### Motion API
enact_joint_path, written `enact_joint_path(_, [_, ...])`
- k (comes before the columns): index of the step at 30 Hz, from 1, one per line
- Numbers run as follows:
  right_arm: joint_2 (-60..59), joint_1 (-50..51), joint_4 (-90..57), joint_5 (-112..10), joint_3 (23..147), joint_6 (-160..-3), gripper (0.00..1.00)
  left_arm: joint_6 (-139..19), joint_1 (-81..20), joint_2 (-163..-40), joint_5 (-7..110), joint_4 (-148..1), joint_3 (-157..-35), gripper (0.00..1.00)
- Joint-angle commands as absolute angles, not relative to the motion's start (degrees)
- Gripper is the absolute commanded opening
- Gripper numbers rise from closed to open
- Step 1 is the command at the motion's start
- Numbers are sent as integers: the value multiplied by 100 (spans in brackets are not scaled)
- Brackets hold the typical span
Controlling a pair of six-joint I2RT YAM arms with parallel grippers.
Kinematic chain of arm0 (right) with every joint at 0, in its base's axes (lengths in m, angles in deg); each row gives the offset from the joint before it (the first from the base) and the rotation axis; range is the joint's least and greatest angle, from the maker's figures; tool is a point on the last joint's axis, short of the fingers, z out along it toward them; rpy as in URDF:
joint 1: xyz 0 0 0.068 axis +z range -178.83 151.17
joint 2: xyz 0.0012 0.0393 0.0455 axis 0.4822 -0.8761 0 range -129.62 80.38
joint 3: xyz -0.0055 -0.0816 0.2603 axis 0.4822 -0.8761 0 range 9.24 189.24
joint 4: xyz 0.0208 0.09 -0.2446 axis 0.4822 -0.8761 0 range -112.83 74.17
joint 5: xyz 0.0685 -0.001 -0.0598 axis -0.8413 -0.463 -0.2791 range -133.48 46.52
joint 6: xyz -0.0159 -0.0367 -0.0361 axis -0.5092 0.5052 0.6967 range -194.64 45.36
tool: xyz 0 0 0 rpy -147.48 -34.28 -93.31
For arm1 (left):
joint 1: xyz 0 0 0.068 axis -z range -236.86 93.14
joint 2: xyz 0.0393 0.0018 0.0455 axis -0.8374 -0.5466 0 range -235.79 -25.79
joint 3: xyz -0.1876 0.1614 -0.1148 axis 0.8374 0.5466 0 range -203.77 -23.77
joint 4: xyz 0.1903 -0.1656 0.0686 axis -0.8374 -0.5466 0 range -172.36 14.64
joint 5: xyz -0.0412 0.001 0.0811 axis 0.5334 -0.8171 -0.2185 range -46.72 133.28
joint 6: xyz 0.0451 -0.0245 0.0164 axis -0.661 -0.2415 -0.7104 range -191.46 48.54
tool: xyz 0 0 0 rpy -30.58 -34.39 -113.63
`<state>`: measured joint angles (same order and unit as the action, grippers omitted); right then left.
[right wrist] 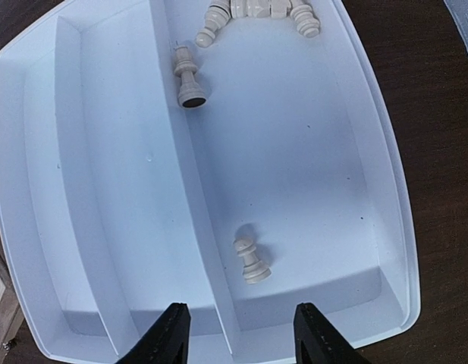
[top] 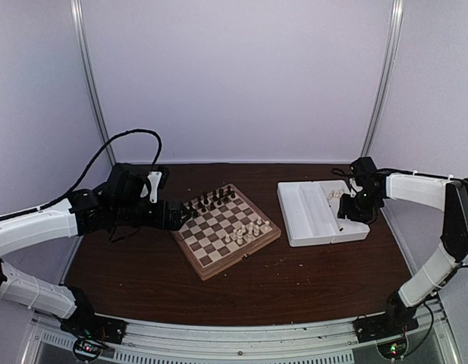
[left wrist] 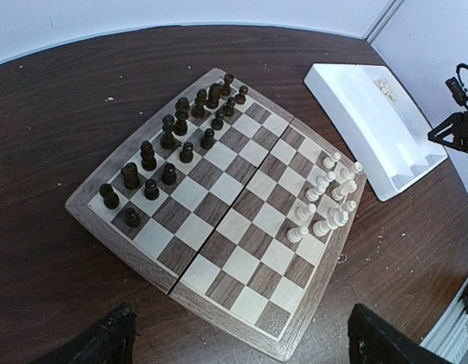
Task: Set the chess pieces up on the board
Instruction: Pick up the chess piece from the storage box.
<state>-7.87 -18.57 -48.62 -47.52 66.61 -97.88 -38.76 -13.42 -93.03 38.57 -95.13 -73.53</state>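
Cream pieces [left wrist: 325,201] stand in a tight cluster on part of their side of the board [left wrist: 112,233], roughly ten of them, though they are too small to count surely. The other squares of those two rows are bare. Dark pieces [left wrist: 173,152] fill the opposite side in two rows, so I judge the task well over half done. More cream ones lie in the tray [right wrist: 309,174] to the right of the board: a pawn [right wrist: 250,262] on its side, a taller piece [right wrist: 188,76] by the divider, and a heap [right wrist: 256,9] at the far end. The right gripper [right wrist: 241,337] hovers over the tray, fingers apart and empty, the pawn just ahead. The left gripper [left wrist: 241,349] hangs spread wide beside the board, holding nothing.
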Motion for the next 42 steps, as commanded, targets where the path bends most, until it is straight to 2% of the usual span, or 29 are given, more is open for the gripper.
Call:
enact_joint_path(1, [-797,-1881,-4962,-4605,6788,-9616,50,-3828,-1382,-9370,3837,-9233,-7522,98])
enact_joint_path(16, [-925,-1881,-4962,-4375,6629,-9510,52,-4474,-1380,-9868,3668,-8589,-7823,98])
enact_joint_path(32, [-1169,-1881,-4902,-4278,6803,-9493,51,-4513,-1380,-9497,3550,-8324,-7411,98])
enact_joint_path(39, [-1486,-1881,-4949,-3925,6883,-9483,57,-4738,-1380,-9341,3574,-7911,-7183,98])
enact_joint_path(42, [-1614,-1881,-4786,-4213,6923,-9439,53,-4811,-1380,-9346,3565,-7893,-7244,98])
